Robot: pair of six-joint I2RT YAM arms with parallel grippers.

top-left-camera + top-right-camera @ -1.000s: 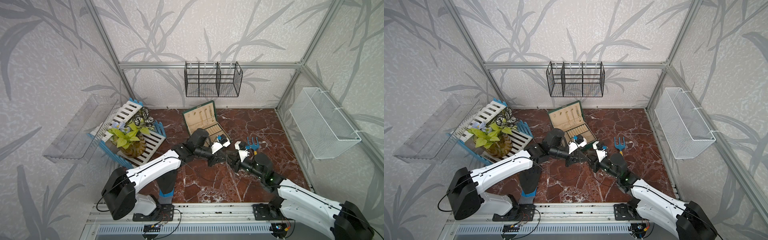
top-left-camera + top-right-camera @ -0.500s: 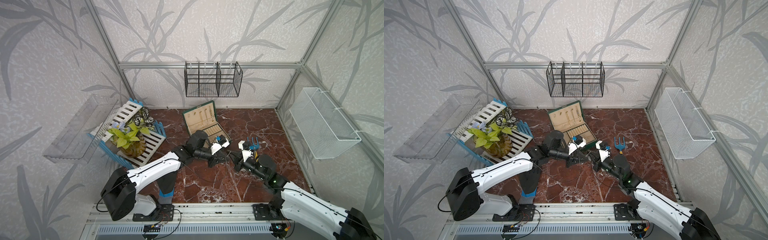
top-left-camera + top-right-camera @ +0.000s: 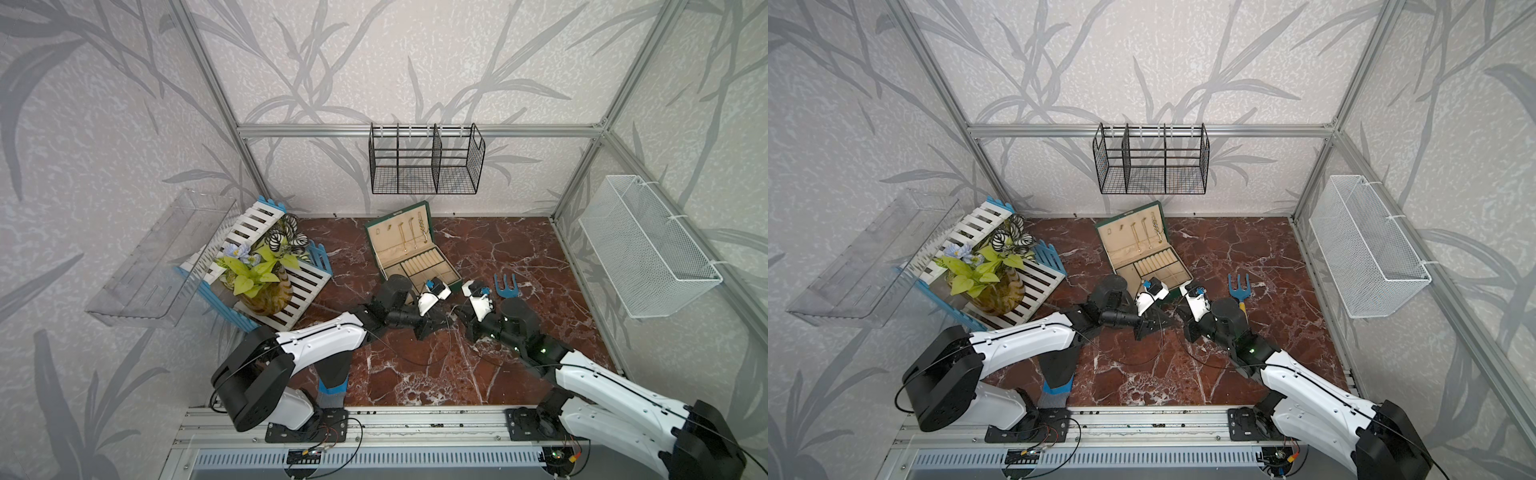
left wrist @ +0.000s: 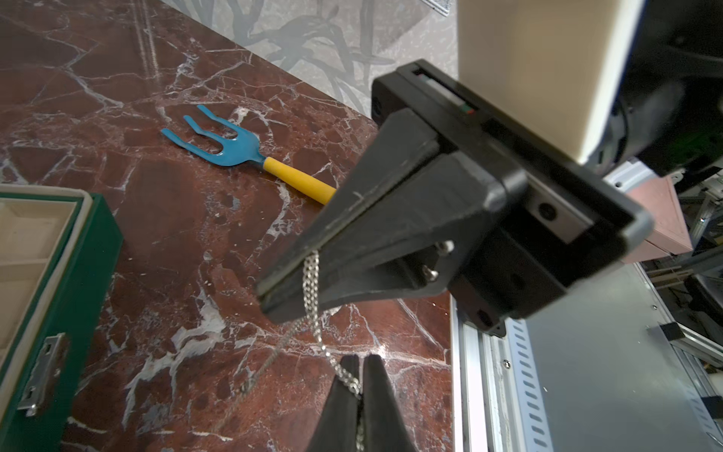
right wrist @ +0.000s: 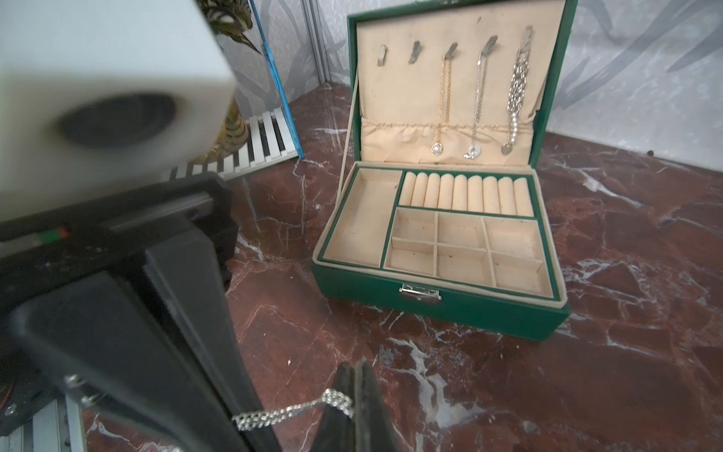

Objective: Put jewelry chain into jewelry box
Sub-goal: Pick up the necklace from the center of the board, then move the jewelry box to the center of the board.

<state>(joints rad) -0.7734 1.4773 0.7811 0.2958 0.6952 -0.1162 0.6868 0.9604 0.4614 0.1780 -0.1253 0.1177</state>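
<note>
Left pincer (image 4: 358, 371): clenched on the jewelry chain (image 4: 312, 289), tips pressed together.
Right pincer (image 5: 355, 377): clenched on the same chain, facing the left one at close range.
Jewelry chain: thin and silver, strung between the two pincers above the table (image 5: 626, 274), outside the jewelry box (image 5: 442, 309), near its clasp side.
Jewelry box: dark green, lid standing open, beige lining, grid compartments and ring rolls. Three necklaces (image 5: 475, 101) hang from the lid hooks.
Table: red-brown marble.
Garden fork (image 4: 231, 148): blue tines, yellow handle, lying flat near the box on the right arm's side.
</note>
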